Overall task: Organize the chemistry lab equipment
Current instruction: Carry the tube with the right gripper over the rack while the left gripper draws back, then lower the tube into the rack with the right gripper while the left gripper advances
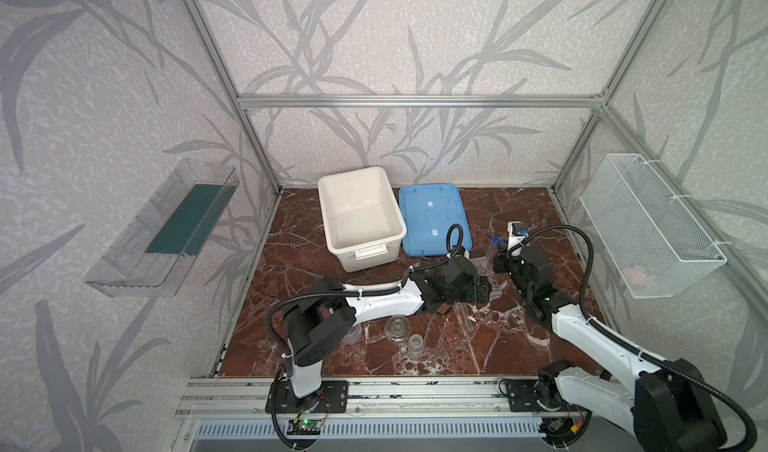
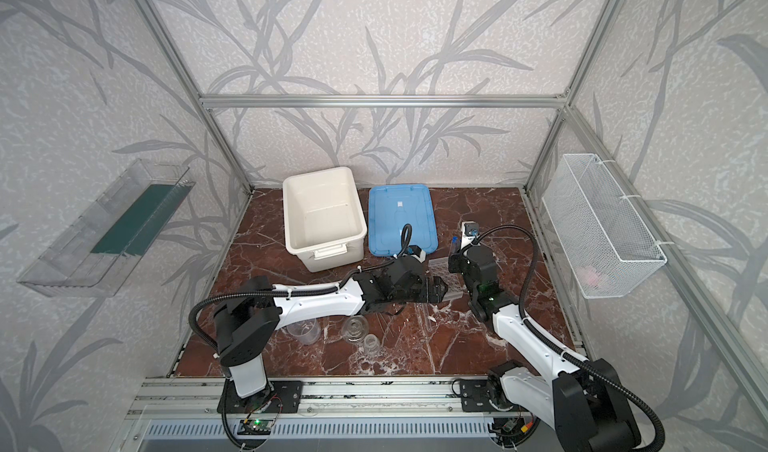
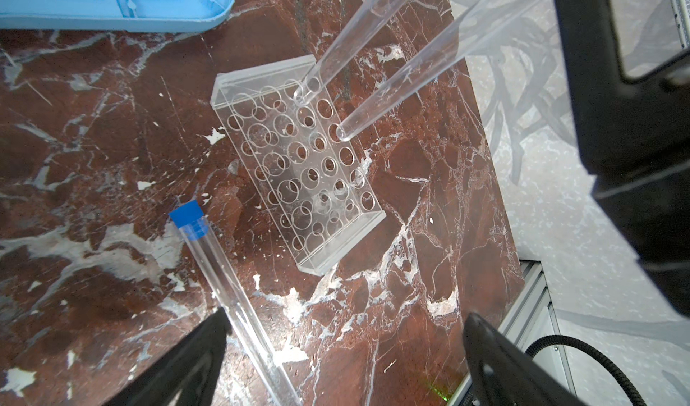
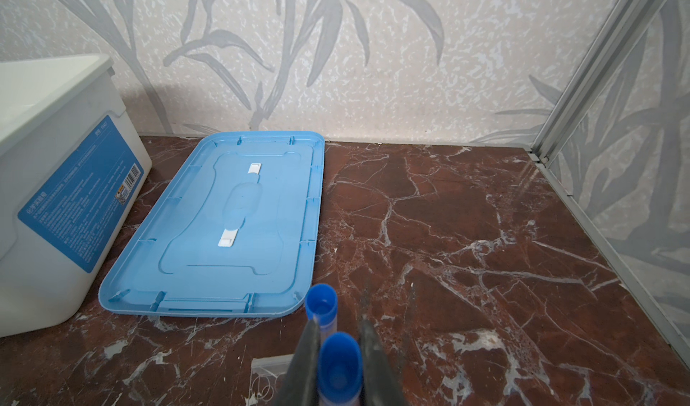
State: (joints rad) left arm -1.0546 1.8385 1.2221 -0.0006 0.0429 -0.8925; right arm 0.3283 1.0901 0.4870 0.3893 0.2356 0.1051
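A red-brown tabletop (image 1: 519, 346), veined white like marble, holds a smooth, open white plastic box (image 1: 357, 262). Its flat blue lid (image 1: 428, 217) with rounded corners lies just beside it. Between the two arms, a clear rectangular rack (image 3: 298, 168) drilled with round holes lies flat. The right gripper (image 4: 339, 333) pinches a long, clear blue-capped tube (image 4: 339, 363), whose rounded tip is at the rack's holes. A second tube (image 4: 321, 305) stands in a hole just behind. The left gripper (image 3: 345, 313), fingers spread wide, hovers over a third tube (image 3: 220, 273) lying beside the rack. At the front, a round clear flask (image 2: 354, 329) sits between a beaker (image 2: 305, 331) and a smaller beaker (image 2: 370, 343).
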